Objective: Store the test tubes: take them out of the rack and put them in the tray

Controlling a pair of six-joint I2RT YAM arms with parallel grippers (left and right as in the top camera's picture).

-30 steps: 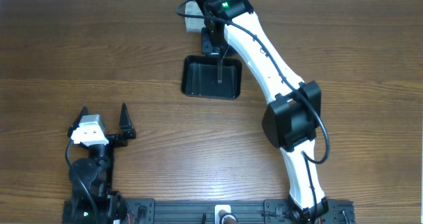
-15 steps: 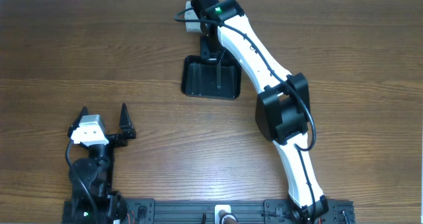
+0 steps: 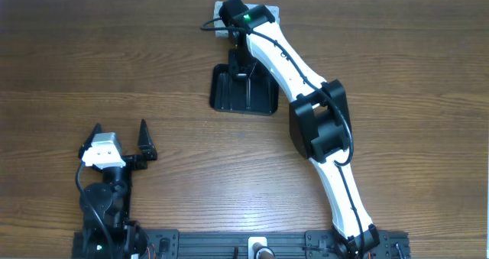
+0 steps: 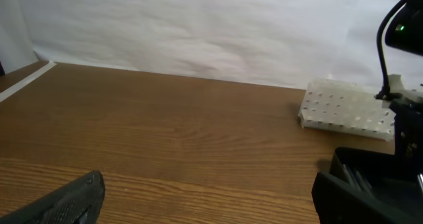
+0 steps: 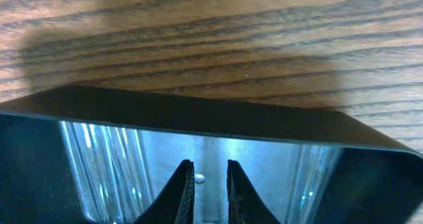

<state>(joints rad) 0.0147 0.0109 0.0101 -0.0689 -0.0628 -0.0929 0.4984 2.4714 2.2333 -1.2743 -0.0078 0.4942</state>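
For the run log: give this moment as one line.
right gripper: low in tray, shut on test tube | other tubes: lying in tray | left gripper: open, near its base | rack: beyond tray

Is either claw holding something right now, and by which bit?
The right claw pinches a clear test tube between its fingertips; where along the tube is hidden. The left claw holds nothing.

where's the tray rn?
Top view, upper middle: the black tray sits just on the arm-base side of the white rack, with the right gripper above it.
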